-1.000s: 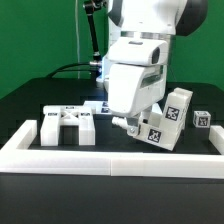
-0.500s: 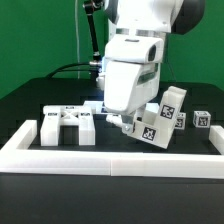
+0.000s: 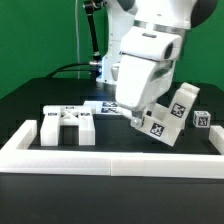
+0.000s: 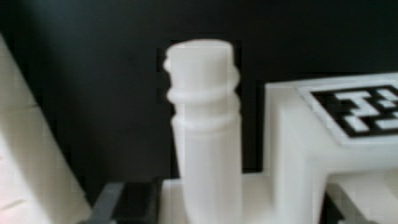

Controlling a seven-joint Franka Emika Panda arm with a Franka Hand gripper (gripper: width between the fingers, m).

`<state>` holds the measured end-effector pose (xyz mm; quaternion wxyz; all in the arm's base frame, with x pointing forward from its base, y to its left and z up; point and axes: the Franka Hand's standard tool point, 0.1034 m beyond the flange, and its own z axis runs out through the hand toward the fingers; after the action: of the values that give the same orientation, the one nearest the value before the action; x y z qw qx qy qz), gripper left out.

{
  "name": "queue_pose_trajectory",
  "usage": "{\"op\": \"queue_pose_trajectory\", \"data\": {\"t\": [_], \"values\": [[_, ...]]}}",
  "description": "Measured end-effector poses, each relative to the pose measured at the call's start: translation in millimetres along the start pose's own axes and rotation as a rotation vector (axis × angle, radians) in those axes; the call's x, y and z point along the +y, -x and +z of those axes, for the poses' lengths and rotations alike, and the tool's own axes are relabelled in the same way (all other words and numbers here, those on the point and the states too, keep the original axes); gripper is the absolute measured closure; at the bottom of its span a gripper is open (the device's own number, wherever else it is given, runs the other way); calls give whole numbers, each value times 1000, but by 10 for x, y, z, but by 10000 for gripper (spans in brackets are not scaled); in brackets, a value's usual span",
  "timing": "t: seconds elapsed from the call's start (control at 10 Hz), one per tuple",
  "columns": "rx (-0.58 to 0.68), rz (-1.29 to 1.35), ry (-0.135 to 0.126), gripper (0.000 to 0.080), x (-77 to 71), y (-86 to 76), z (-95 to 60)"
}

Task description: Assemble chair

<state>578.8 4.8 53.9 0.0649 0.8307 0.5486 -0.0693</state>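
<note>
My gripper [image 3: 134, 116] is shut on a white chair piece [image 3: 166, 122] that carries square black-and-white tags and hangs tilted just above the black table, right of centre in the exterior view. In the wrist view a white post [image 4: 205, 120] with a rounded, ridged tip rises from between my dark fingers [image 4: 114, 198], and a tagged white block [image 4: 349, 125] of the same piece stands beside it. Another white bracket-like chair piece [image 3: 68, 126] rests on the table at the exterior view's left, apart from my gripper.
A long low white border wall [image 3: 110, 160] runs along the table's front and sides. A small tagged white cube [image 3: 203, 119] sits at the exterior view's right. A flat white tagged part [image 3: 97, 106] lies behind the bracket piece. Cables hang behind the arm.
The wrist has tilted and risen slightly, carrying the tagged piece with it. The grip is unchanged and the bracket piece has not moved.
</note>
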Motion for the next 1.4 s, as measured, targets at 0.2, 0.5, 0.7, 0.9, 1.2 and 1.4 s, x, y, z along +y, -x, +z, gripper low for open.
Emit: {"op": "queue_pose_trajectory", "data": {"t": [0.2,0.5,0.7,0.9,1.2,1.4], "values": [[-77,-36,-23,466,24,57,-77],[-201,-51,-55,466,-6,28,-202],[-203,-58,-60,466,-27,11,-182],[-182,-153,-51,466,96,150,-146],[-179,-219,-47,466,356,553,-168],[-185,-216,-51,466,311,500,-145]]}}
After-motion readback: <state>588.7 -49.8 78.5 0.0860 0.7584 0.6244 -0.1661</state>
